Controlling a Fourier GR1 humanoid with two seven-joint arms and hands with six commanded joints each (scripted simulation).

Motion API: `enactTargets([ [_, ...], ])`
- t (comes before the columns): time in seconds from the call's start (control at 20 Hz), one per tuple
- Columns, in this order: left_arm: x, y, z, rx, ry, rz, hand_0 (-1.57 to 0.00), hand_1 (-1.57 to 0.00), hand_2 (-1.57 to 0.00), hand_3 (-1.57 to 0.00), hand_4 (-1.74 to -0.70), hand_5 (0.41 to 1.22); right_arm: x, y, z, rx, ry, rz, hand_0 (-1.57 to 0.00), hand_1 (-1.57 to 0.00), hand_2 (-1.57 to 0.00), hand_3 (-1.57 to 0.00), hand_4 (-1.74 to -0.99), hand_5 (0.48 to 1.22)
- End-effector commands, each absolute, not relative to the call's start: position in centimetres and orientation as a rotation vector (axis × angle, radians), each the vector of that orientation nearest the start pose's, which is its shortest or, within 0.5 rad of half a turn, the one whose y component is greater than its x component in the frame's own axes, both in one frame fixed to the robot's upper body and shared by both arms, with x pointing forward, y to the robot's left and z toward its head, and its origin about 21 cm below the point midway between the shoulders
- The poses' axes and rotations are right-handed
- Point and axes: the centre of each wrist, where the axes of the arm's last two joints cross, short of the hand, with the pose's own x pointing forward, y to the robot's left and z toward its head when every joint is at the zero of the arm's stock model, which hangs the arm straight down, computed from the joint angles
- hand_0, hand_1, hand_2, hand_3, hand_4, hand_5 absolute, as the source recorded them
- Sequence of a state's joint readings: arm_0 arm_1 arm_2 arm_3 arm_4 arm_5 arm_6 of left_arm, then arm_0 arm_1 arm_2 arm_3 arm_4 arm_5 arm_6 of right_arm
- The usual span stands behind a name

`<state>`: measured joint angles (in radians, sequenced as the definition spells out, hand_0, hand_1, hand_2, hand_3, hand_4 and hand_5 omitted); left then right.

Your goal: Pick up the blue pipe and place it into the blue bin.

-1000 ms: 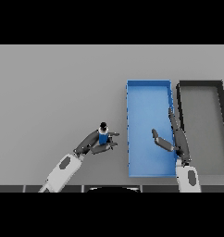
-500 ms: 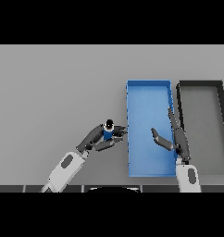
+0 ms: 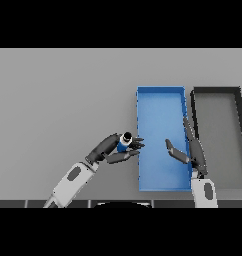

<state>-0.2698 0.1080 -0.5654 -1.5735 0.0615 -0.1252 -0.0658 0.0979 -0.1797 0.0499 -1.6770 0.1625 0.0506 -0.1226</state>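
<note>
I see my right hand [image 3: 192,150] spread over the blue bin [image 3: 160,175], thumb out. My left hand [image 3: 115,149] pinches the pipe [image 3: 125,141] just beside the bin's left wall. A dark bin [image 3: 239,125] sits alongside on the worktop [image 3: 63,100].

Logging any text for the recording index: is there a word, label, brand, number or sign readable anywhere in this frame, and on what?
None: no readable text appears anywhere.
Blue pipe, held in the left hand: plain blue with a dark end, no marking.
Blue bin: plain walls and floor, no label.
Dark bin beside it: no label.
Right hand, open over the blue bin: no marking.
Grey table: bare surface, no sign.
</note>
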Motion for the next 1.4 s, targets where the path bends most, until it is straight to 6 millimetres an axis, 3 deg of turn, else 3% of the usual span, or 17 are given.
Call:
enactTargets([
  [0.0, 26.1, 9.6, 4.9, -0.556, -1.727, -0.728, -1.57, -1.57, -1.57, -1.57, -1.47, 1.220, 22.4, -26.5, 1.1, -0.184, -1.675, 0.343, 0.00, 0.00, 0.00, 0.00, -1.141, 0.643],
  [0.35, 26.3, 9.4, 4.5, -0.571, -1.726, -0.730, -1.57, -1.57, -1.57, -1.57, -1.47, 1.220, 22.7, -26.5, 1.4, -0.161, -1.711, 0.340, 0.00, 0.00, -0.02, 0.00, -1.187, 0.642],
  [0.45, 26.0, 9.3, 4.3, -0.572, -1.722, -0.738, -1.57, -1.57, -1.57, -1.57, -1.47, 1.221, 23.2, -26.7, 2.4, 0.046, -1.782, 0.290, 0.00, -0.01, -0.07, 0.00, -1.198, 0.641],
  [0.6, 25.9, 9.5, 4.6, -0.580, -1.734, -0.740, -1.57, -1.57, -1.57, -1.57, -1.47, 1.221, 23.9, -26.9, 5.9, 0.298, -1.769, 0.380, 0.00, -0.03, -0.12, 0.00, -1.215, 0.607],
  [0.75, 26.2, 9.4, 4.9, -0.582, -1.727, -0.735, -1.57, -1.57, -1.57, -1.57, -1.47, 1.221, 25.1, -26.9, 9.7, 0.443, -1.758, 0.527, 0.00, -0.01, -0.11, 0.00, -1.237, 0.577],
  [0.95, 26.3, 9.1, 5.3, -0.563, -1.726, -0.749, -1.57, -1.57, -1.57, -1.57, -1.47, 1.221, 26.2, -24.4, 13.7, 0.520, -1.753, 0.735, 0.00, -0.01, -0.09, 0.00, -1.270, 0.558],
  [1.2, 26.7, 9.4, 5.1, -0.567, -1.729, -0.759, -1.57, -1.57, -1.57, -1.57, -1.47, 1.221, 26.8, -20.8, 16.1, 0.602, -1.762, 0.923, 0.00, 0.00, -0.04, 0.00, -1.302, 0.559],
  [1.35, 26.7, 9.7, 4.8, -0.578, -1.734, -0.765, -1.57, -1.57, -1.57, -1.57, -1.47, 1.221, 27.2, -18.9, 16.5, 0.673, -1.714, 0.992, 0.00, 0.00, -0.04, 0.00, -1.282, 0.555],
])
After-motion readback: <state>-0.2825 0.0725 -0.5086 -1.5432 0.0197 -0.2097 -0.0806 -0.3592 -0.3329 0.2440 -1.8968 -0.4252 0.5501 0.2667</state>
